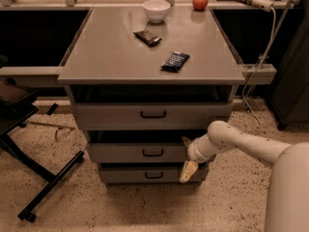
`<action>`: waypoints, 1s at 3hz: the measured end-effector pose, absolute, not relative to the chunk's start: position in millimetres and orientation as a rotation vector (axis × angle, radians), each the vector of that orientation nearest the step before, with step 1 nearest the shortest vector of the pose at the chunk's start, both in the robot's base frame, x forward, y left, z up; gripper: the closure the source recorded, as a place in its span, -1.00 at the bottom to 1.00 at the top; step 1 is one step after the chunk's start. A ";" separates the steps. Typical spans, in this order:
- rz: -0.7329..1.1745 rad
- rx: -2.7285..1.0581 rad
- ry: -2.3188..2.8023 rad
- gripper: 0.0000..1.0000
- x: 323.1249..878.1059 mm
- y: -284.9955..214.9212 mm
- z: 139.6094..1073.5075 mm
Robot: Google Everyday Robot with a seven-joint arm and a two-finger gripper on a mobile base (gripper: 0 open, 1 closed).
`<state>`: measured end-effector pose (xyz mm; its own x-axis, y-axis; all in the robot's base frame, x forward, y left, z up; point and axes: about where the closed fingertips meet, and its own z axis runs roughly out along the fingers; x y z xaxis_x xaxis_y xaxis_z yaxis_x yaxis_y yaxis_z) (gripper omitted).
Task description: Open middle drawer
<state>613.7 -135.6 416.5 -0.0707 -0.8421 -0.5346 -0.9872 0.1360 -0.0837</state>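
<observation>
The grey cabinet has three stacked drawers. The middle drawer [145, 152] has a low flat front with a small black loop handle [153, 152], and a dark gap shows above it. My gripper [187, 155] is at the right end of that front, well right of the handle. It is open, with one finger [185, 140] at the drawer's top edge and the other finger [189, 170] hanging down over the bottom drawer [145, 175]. It holds nothing. My white arm comes in from the lower right.
The taller top drawer [152, 114] sits under the cabinet top, which carries a white bowl [156, 10], a red apple [200, 1] and two dark snack packets [175, 61]. A black chair base [48, 182] stands on the floor at left. A cable [260, 57] hangs at right.
</observation>
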 end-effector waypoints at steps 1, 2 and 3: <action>0.565 -1.840 1.989 -1.00 567.4 -139.3 425.4; 0.711 -1.850 1.991 -1.00 526.1 -135.7 431.8; 0.712 -1.850 1.991 -1.00 526.1 -135.6 431.7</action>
<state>526.1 -135.6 431.7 -0.1019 -0.8251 -0.5557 -0.9904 0.0317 0.1345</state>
